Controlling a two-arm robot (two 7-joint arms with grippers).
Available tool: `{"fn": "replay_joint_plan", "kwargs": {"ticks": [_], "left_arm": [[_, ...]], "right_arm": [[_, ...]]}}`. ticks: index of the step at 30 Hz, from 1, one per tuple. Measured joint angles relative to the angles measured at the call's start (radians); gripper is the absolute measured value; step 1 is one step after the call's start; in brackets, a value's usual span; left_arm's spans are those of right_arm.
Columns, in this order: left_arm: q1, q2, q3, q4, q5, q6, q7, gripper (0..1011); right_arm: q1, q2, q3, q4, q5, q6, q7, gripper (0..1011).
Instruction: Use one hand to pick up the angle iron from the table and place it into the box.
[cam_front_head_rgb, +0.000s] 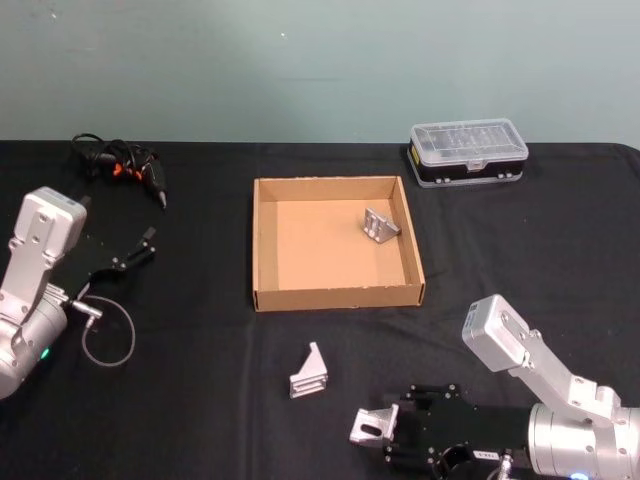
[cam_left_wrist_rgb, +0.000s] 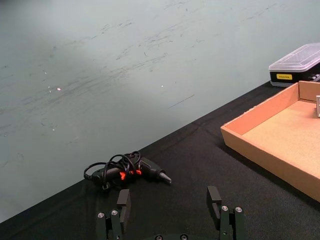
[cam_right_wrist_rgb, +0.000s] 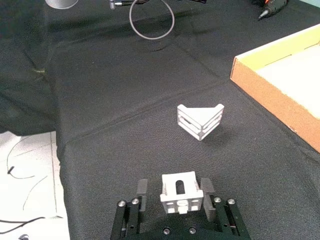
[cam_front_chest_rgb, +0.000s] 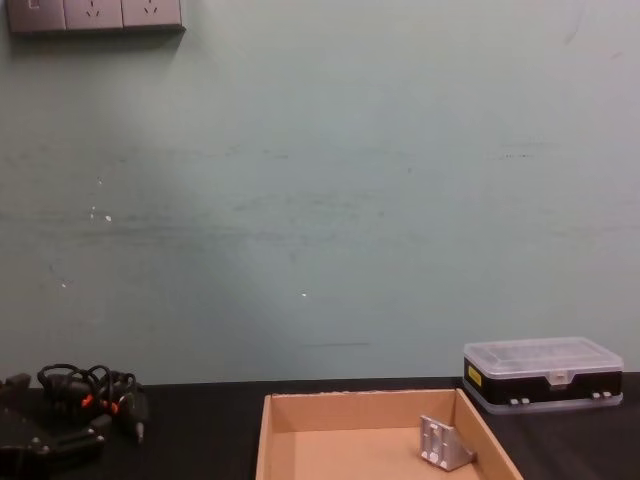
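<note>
Closes on one bracket with the right gripper, low over the table's near edge, seemingly by thin edges. Rests left gripper spread, far left. Could twist loose on lifting, or clip the box's near wall if carried low.

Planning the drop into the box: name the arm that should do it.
Right. The right gripper is closing on an angle iron just in front of the box. The left gripper is open and empty, off to the box's left.
</note>
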Motion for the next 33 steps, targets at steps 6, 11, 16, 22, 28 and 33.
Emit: {"fn": "replay_joint_plan", "kwargs": {"ticks": [6,11,16,22,28,33], "left_arm": [[0.0,0.0,0.0,0.0,0.0,0.0,0.0,1000],[0.0,0.0,0.0,0.0,0.0,0.0,0.0,1000],[0.0,0.0,0.0,0.0,0.0,0.0,0.0,1000],[0.0,0.0,0.0,0.0,0.0,0.0,0.0,1000],[0.0,0.0,0.0,0.0,0.0,0.0,0.0,1000],[0.0,0.0,0.0,0.0,0.0,0.0,0.0,1000]], "right_arm": [[0.0,0.0,0.001,-0.001,0.001,0.001,0.001,512],[0.0,0.0,0.001,-0.001,0.001,0.001,0.002,472],[0.0,0.001,0.001,-0.001,0.003,0.0,0.002,472],[0.001,-0.002,0.011,-0.017,0.027,0.0,-0.015,472],[0.041,-0.018,0.03,-0.036,0.074,0.031,-0.035,472],[0.124,-0.057,0.032,-0.022,0.101,0.084,-0.055,472]]}}
